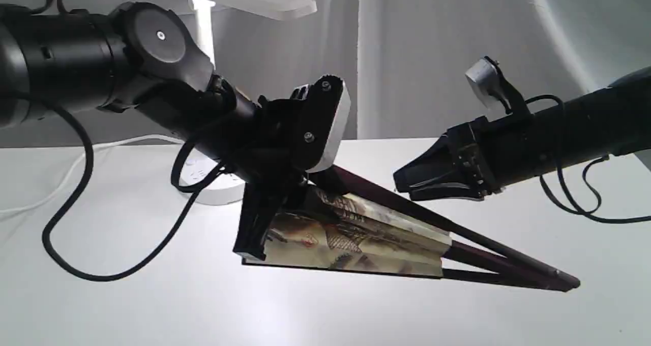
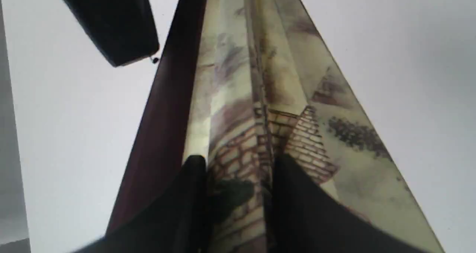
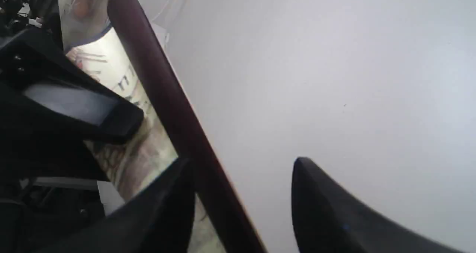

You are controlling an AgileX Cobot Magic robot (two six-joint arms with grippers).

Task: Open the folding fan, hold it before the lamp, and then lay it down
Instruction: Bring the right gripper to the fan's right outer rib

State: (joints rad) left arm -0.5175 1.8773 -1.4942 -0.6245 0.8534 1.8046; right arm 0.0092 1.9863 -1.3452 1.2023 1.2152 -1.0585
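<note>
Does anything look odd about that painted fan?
The cream pleated paper fan with maroon wooden ribs is only partly spread, and the left gripper pinches its paper folds, not a wooden guard, which may crease them. No tear shows.

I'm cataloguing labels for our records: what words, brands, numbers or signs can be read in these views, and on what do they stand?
Nothing can be read as text in any view.
folding fan: in the right wrist view, a few dark strokes beside red marks on the paper; too blurred to read, and they may be only painting.
lamp: no print visible on its head, stem or base.
</note>
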